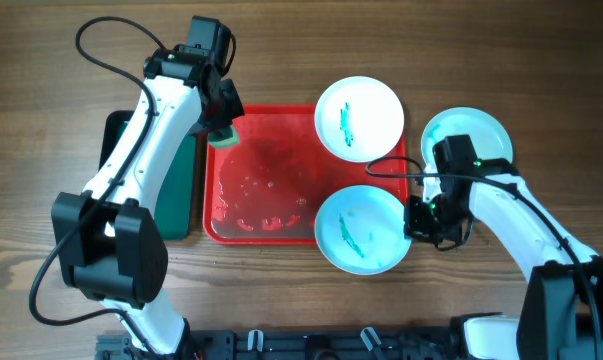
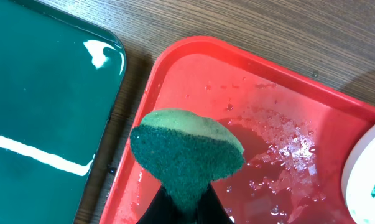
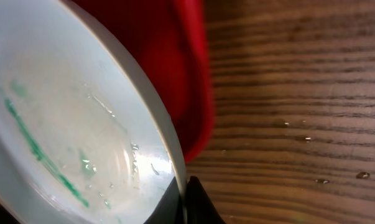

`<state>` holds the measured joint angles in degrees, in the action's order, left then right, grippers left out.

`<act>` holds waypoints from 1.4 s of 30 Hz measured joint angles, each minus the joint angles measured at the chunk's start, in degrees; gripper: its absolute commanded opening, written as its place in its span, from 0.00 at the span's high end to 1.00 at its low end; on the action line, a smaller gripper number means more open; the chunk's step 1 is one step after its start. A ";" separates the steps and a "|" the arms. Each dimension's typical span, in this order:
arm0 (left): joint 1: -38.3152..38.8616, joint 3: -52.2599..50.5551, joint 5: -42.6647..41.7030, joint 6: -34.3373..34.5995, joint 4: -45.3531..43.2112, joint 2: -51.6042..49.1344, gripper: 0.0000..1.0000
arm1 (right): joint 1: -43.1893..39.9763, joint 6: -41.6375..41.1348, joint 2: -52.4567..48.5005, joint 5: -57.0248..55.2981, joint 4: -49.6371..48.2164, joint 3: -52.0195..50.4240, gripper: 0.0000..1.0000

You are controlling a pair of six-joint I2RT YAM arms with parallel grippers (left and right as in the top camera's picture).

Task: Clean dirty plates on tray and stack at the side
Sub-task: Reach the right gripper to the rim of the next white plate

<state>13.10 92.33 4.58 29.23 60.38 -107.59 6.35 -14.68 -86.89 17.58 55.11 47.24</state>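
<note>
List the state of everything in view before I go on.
Sponge: clamped in the left jaws, over the red tray.
Near plate: green-smeared, wet, rim clamped in right jaws.
Far plate: green-smeared, overhanging tray rim.
Third plate: green-smeared, on the table.
Red tray: wet with droplets.

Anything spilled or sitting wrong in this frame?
Yes. Water droplets lie scattered across the red tray, with a few drops on the table right of it. The upper plate and the lower plate overhang the tray's far and near rims, respectively; the third plate lies off the tray, on the table.
</note>
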 measured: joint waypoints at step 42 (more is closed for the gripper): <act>0.00 0.00 0.00 0.02 0.00 0.00 0.96 | 28.20 -9.07 -26.60 -10.62 -27.74 23.98 0.95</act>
<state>13.10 92.33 4.58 29.26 60.38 -107.59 34.54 -23.75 -113.49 6.96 27.38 71.22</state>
